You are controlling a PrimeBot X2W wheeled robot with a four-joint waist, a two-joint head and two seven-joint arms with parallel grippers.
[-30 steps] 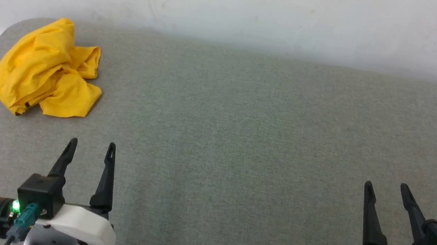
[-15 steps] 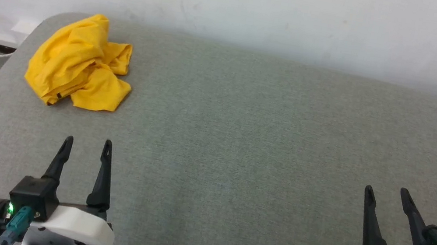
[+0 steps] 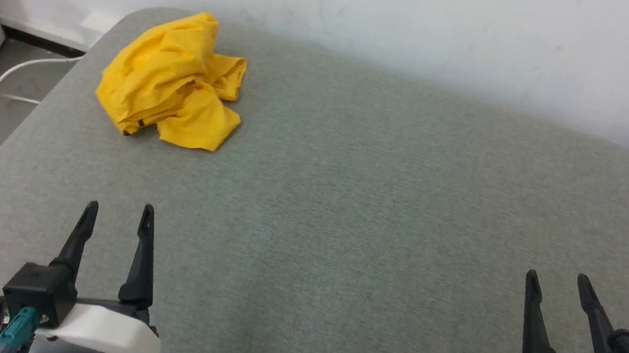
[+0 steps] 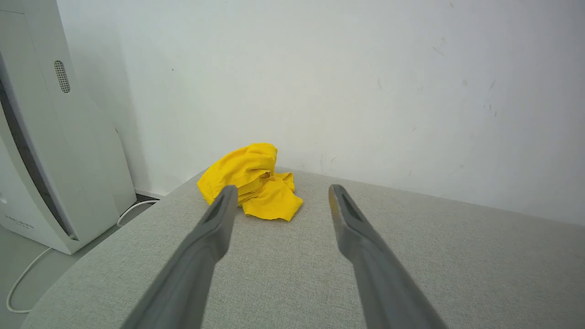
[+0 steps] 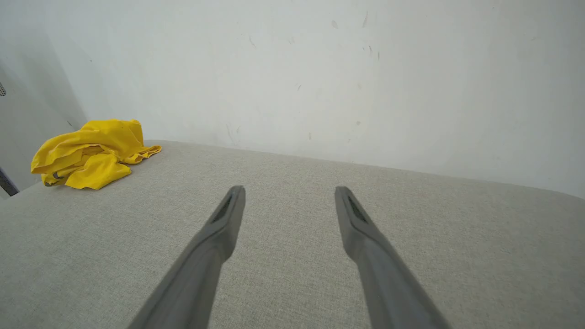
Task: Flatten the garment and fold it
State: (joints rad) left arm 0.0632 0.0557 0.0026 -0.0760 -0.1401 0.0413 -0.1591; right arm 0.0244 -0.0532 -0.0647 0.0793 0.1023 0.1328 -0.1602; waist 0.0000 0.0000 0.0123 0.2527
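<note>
Yellow garment (image 3: 174, 79) lies crumpled.

Robot's left gripper (image 3: 119, 208): two long dark tapered fingers on a white plastic wrist shell (image 3: 100, 329), low left in head view, jaws spread wide, empty, tips pointing forward. The right gripper (image 3: 557, 278): same build, low right, jaws spread wide, empty, fingers leaning slightly left. Grippers well apart.

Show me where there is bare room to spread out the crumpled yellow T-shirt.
The grey fabric-covered table is bare from the crumpled bright yellow cotton T-shirt across the whole middle and right side, between the white wall and the open left gripper and right gripper. Only the far left corner, under the shirt, is taken.
</note>
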